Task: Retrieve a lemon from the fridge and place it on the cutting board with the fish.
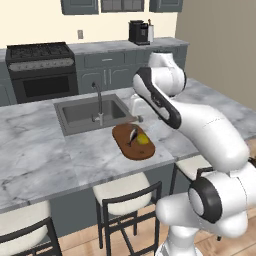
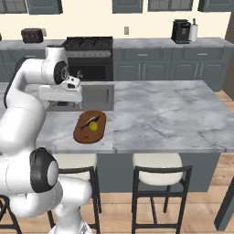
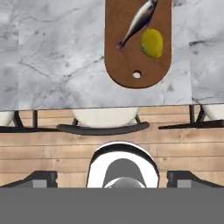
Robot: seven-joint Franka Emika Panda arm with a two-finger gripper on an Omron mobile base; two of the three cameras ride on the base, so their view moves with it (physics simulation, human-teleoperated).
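Two things, lemon (image 3: 152,43) and fish (image 3: 138,21), lie just beside each other on the board (image 3: 119,65) at the counter's (image 1: 45,155) near edge, so we judge the placement done; our gripper's spread we cannot tell.

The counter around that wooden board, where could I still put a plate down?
Bare marble lies right of the cutting board, out to the island's far end, and left of it below the sink. The board itself is crowded: fish and lemon lie close together.

White arm folded high, elbow bent, hand (image 2: 61,93) level, jaws' state unclear
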